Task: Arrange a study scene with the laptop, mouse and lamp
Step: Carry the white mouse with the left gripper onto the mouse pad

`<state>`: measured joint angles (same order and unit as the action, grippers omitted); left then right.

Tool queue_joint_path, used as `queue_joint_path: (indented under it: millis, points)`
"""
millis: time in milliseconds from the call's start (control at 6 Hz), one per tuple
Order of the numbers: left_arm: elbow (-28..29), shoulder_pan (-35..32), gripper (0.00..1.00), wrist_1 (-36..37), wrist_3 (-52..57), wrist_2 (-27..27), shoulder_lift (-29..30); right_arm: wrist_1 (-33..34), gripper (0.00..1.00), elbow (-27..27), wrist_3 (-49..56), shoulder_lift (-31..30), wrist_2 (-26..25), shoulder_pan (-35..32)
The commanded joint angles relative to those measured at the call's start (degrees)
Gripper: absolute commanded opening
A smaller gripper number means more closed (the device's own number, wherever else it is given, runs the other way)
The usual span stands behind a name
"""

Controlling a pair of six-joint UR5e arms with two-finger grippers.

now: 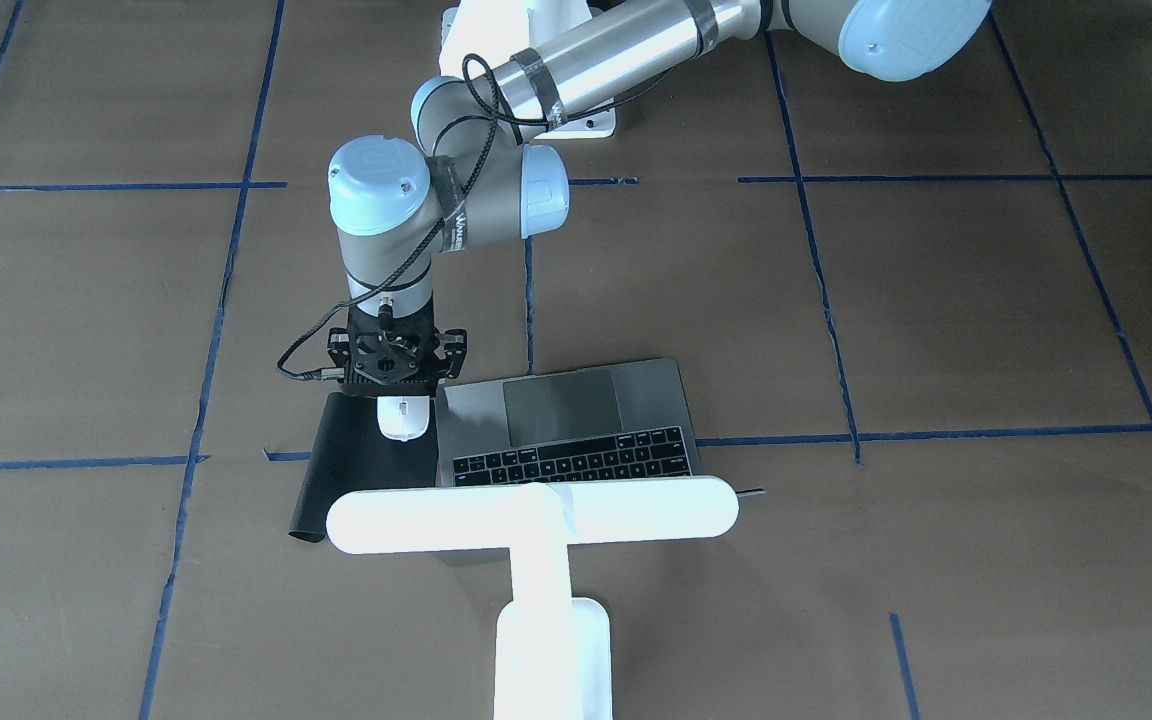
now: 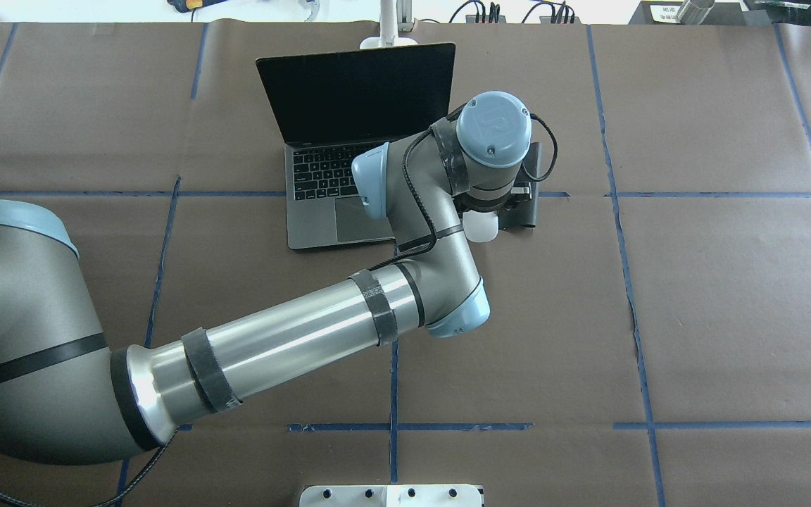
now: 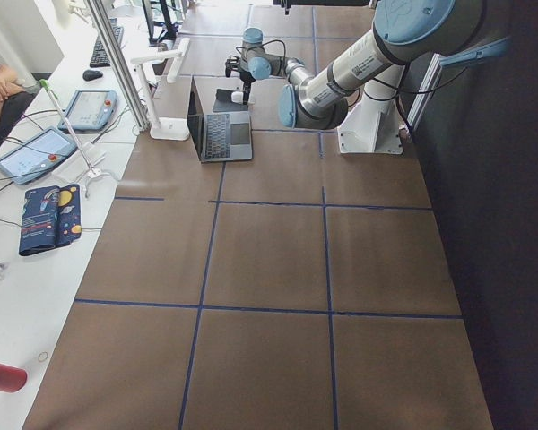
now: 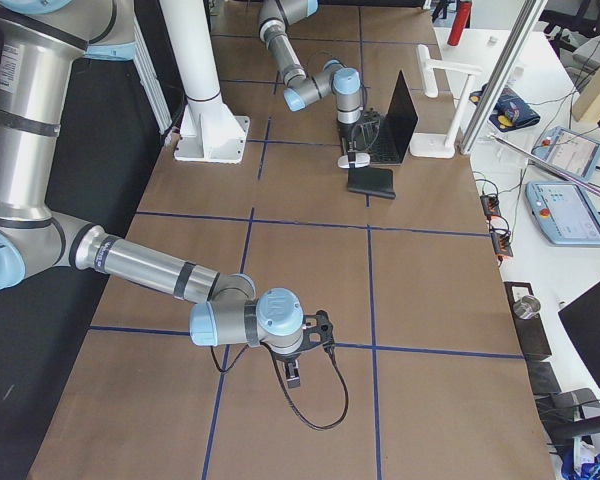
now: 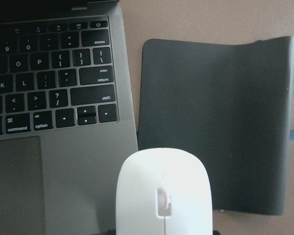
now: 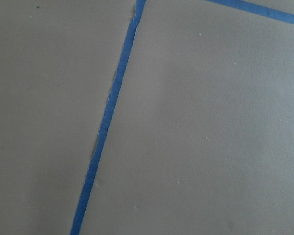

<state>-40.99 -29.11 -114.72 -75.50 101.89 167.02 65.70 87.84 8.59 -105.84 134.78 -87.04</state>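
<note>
The jaws of the left gripper (image 1: pixel 398 398) look clamped on the mouse (image 1: pixel 403 420), but the fingers themselves are hard to see. The black wrist mount hides them from the front and the left arm (image 2: pixel 293 338) hides them from overhead. The left wrist camera catches only a dark sliver at its bottom edge on either side of the white shell.

The mouse hangs just off the laptop (image 1: pixel 656 400), at the trackpad-end corner on its return-key side. Its nose is over the gap between the laptop's edge and the black mouse mat (image 1: pixel 356 480), and its rear is cut off in the wrist view. It seems to ride slightly above the surface, since the front and overhead views place it differently against the mat's near edge.

The mat lies just beside the laptop on that same side, with its outer edge curling a little.

The laptop is open with a dark screen and its keyboard toward the robot. From overhead the arm covers part of its keys and trackpad.

The lamp (image 1: pixel 536 515) stands behind the laptop's screen. In the front view its long bar head crosses in front of the screen and hides it along with the top key row, and its base runs off the lower edge. From overhead only a bit of stem peeks above the lid.

The right gripper (image 4: pixel 295 375) is well apart from the laptop and points down at the brown-papered table (image 1: pixel 936 320). It shows small, in a side view alone, so I cannot tell whether its jaws are apart or together. Its wrist camera shows paper and a strip of blue tape (image 6: pixel 108 122).
</note>
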Motion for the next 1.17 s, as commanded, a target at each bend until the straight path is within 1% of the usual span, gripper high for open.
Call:
queue_joint_path:
  millis: [0,167,333,500,833,1000]
  points:
    - [13.08,1.33,0.27,-7.86,-6.12,-4.21,6.89,0.04,1.0,-0.12,-0.06,0.02,0.04,0.03]
    - [14.0,2.21,0.3,-8.58,-8.41,-6.76,7.87,-0.05,1.0,-0.56,0.02,0.02,0.04,0.03]
    - [14.35,2.48,0.9,-8.59,-9.04,-6.79,9.01,-0.05,1.0,-0.65,0.02,0.02,0.13,0.03]
    - [14.36,3.09,1.0,-8.59,-9.05,-6.96,9.37,-0.05,1.0,-0.65,-0.06,0.02,0.13,0.03]
    - [13.84,3.01,1.0,-8.68,-8.79,-6.01,9.73,-0.13,1.0,-0.56,-0.06,0.11,0.13,0.03]
    - [13.4,2.75,1.0,-8.42,-8.09,-1.91,9.64,-0.13,1.0,-0.56,0.02,0.2,0.13,0.03]
